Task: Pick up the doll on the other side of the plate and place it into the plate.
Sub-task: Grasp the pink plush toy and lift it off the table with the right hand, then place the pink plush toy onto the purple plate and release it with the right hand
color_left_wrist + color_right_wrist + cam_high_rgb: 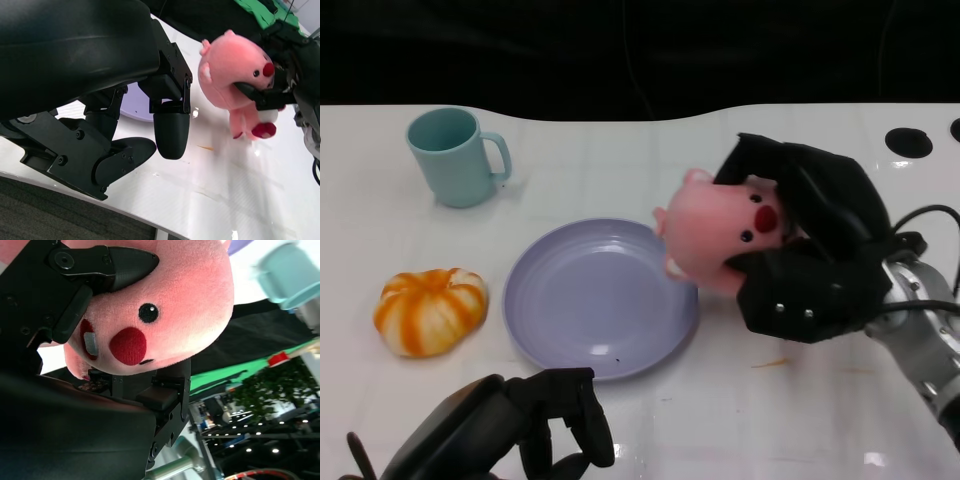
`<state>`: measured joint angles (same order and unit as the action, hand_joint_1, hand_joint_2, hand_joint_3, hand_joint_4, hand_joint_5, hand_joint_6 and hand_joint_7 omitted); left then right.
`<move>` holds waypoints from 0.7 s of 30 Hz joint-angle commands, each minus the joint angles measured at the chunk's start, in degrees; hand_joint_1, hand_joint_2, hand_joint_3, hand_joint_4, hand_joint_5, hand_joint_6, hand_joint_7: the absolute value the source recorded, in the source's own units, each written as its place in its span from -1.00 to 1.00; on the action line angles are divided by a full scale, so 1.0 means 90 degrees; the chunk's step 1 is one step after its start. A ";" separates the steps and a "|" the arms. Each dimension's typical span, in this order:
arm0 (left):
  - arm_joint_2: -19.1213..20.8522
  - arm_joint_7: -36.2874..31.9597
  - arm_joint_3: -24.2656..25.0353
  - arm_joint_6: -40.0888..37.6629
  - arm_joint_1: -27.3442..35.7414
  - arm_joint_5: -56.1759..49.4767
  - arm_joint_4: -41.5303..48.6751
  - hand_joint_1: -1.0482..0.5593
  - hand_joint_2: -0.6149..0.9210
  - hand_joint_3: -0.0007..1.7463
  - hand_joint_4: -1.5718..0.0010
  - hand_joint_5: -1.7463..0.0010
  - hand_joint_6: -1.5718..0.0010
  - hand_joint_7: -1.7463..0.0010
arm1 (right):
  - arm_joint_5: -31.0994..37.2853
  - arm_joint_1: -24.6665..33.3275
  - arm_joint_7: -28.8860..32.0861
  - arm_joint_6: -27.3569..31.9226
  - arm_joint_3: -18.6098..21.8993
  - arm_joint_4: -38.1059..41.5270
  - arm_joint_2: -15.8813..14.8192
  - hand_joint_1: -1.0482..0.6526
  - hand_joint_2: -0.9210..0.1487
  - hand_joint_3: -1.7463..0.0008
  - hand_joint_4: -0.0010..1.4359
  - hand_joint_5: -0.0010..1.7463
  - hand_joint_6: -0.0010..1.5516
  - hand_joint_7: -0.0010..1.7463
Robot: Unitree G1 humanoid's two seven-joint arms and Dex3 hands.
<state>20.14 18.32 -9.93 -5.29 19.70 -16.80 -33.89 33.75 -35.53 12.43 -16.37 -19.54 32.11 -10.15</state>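
Note:
A pink plush doll (720,235) with a red nose is gripped in my right hand (815,245), lifted off the table at the right rim of the lilac plate (595,295). Its head leans over the plate's edge. The left wrist view shows the doll (232,80) hanging in the air with black fingers (260,95) around it. In the right wrist view the doll's face (165,315) fills the picture, pressed between black fingers (125,262). My left hand (535,420) hovers above the table's near edge, in front of the plate, fingers curled in, holding nothing.
A teal mug (455,155) stands at the back left. An orange and white pumpkin (430,310) lies left of the plate. Black round holes (908,142) mark the table's far right. A small yellow scrap (770,363) lies right of the plate.

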 commanded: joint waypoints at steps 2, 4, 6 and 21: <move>-0.0021 -0.0095 -0.0050 0.0063 0.0012 -0.0119 0.0071 0.06 0.58 0.17 0.13 -0.92 0.15 -0.54 | 0.0052 -0.0412 0.0023 -0.0069 -0.0089 -0.0044 0.0211 0.02 0.14 -0.62 0.35 1.00 -0.04 1.00; -0.0055 -0.0097 -0.0080 0.0021 0.0003 -0.0167 0.0060 0.05 0.57 0.18 0.13 -0.92 0.15 -0.54 | 0.0195 -0.0622 0.0061 -0.0039 -0.0232 0.0046 0.0368 -0.01 0.17 -0.64 0.35 1.00 -0.05 1.00; -0.0091 -0.0105 -0.0102 0.0020 -0.0001 -0.0197 0.0068 0.05 0.57 0.18 0.13 -0.92 0.15 -0.54 | 0.0258 -0.0774 0.0065 -0.0041 -0.0315 0.0149 0.0488 -0.03 0.22 -0.66 0.34 1.00 -0.05 1.00; -0.0274 -0.0104 -0.0310 -0.0229 -0.0092 -0.0498 -0.0021 0.06 0.53 0.22 0.12 -0.89 0.14 -0.53 | 0.0453 -0.1644 0.0017 -0.0059 -0.0915 0.1216 0.1419 -0.04 0.26 -0.56 0.41 1.00 -0.06 1.00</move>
<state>17.46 17.58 -12.84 -6.77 19.17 -20.76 -33.44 37.73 -48.27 11.83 -16.48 -27.79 42.02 2.40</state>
